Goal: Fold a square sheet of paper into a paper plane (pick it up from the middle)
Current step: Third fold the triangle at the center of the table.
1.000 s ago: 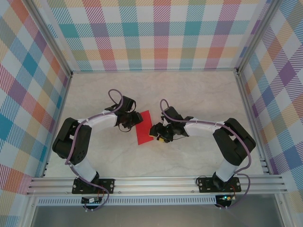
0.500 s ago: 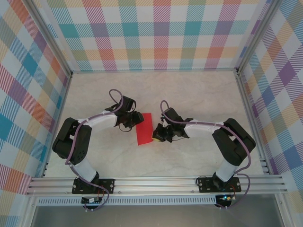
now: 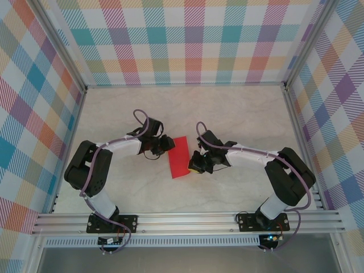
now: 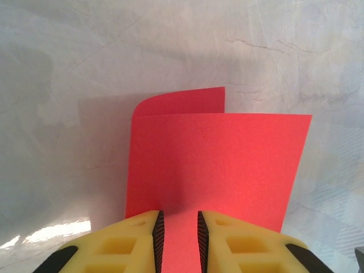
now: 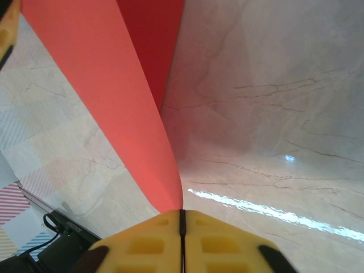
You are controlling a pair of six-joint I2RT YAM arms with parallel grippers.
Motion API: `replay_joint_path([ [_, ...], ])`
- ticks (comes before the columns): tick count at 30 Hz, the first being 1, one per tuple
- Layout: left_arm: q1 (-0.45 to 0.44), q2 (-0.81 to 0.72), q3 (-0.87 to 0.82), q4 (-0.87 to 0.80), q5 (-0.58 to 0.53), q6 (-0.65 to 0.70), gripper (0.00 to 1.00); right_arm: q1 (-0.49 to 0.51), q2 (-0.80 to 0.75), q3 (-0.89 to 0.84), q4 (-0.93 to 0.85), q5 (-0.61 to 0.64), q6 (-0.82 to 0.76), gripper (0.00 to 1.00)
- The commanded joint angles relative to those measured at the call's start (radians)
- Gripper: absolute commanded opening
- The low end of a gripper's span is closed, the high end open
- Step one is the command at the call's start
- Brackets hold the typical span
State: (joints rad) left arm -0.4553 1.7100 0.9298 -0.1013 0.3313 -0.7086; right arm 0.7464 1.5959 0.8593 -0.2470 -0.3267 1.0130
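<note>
My right fingers [image 5: 153, 227] clamp the folded square sheet of paper [image 3: 180, 157]; left fingers [image 4: 136, 224], narrowly parted, probably steady it.

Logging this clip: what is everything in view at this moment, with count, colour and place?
square sheet of paper: one, bright red, folded over on itself, mid-table between the grippers
table: one, pale marbled, under everything
walls: three, pastel plaid, at the left, far and right sides
frame rail: one, silver metal, near edge, carrying both arm bases
arms: two, black with white sleeves, reaching inward from the rail
left gripper: one, yellow fingers narrowly apart, red paper showing in the gap, at the sheet's left side
right gripper: one, yellow fingers shut on the sheet's edge, at its right side
</note>
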Motion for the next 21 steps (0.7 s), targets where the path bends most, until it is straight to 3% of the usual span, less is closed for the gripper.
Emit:
replay_joint_path([
  [1,0.007,0.027,-0.019,-0.012,-0.012,0.027,0.24,0.005,-0.014,-0.032,0.057,-0.034,0.025,0.17],
  [11,0.007,0.066,-0.016,-0.015,-0.028,0.033,0.21,0.005,-0.028,-0.074,0.104,-0.054,0.055,0.19],
  [21,0.007,0.073,-0.014,-0.027,-0.033,0.044,0.21,0.005,-0.031,-0.063,0.127,-0.021,0.029,0.08],
])
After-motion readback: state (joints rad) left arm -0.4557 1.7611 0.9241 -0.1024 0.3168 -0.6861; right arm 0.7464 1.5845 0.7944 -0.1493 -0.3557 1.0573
